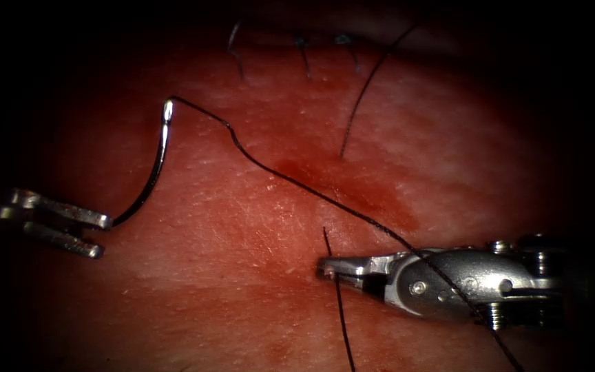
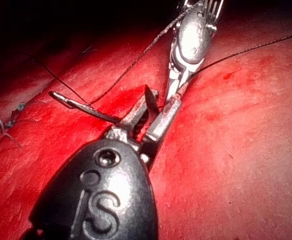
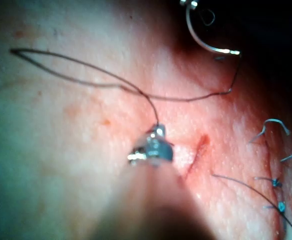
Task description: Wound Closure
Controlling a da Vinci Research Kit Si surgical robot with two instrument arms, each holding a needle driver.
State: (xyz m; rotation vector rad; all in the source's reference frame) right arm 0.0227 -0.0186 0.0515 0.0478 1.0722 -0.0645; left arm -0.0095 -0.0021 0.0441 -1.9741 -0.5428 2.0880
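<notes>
Left pincer (image 1: 101, 234) grips needle (image 1: 154, 169) by its tip, clear above tissue (image 1: 242, 227); right pincer (image 1: 328, 269) pinches thread (image 1: 339, 296).

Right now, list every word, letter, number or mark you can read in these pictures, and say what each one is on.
"IS": raised letters on the dark housing of the left tool, read in the left wrist view.
The right tool bears only screws and round pins in the endoscope view, no lettering.
The needle, thread and tissue carry no writing.

Red tissue (image 1: 242, 227), black thread (image 1: 297, 182), silver needle (image 1: 160, 155)
</notes>
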